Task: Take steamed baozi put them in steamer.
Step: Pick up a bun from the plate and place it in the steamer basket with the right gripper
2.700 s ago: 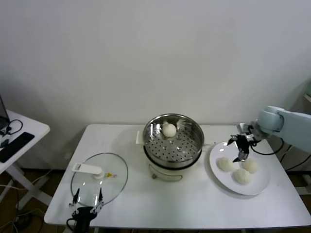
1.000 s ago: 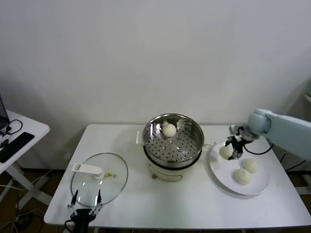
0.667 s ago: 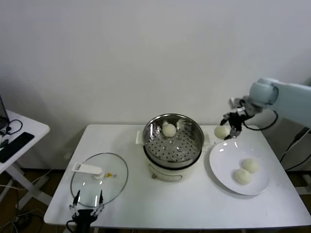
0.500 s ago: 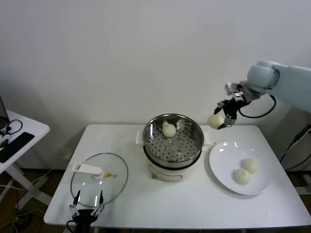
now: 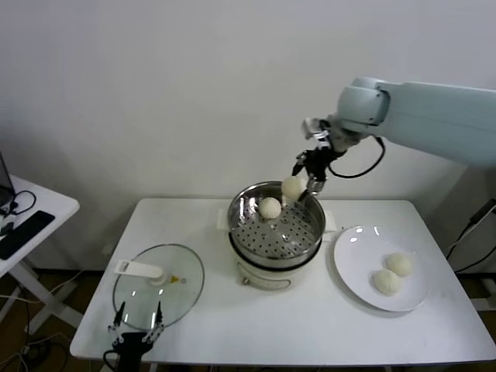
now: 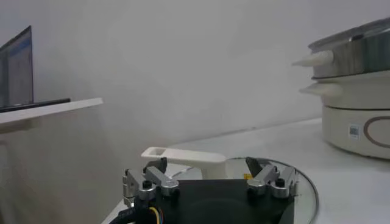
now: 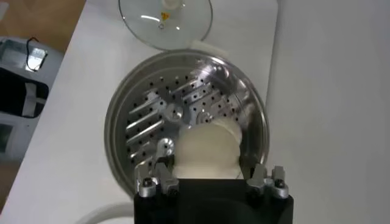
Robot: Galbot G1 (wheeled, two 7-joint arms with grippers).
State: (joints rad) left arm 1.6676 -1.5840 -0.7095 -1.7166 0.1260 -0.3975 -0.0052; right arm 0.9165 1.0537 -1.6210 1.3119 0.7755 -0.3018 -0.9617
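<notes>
Above the steamer [image 5: 277,225], right tool [image 5: 308,177] clamping a baozi [image 7: 207,150]; head and right wrist views: plate [image 5: 356,267].

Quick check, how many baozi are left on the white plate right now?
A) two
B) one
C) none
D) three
A: two baozi sit on the white plate; one baozi already lies in the steamer, and the right claw holds another baozi above the steamer's back rim.
</notes>
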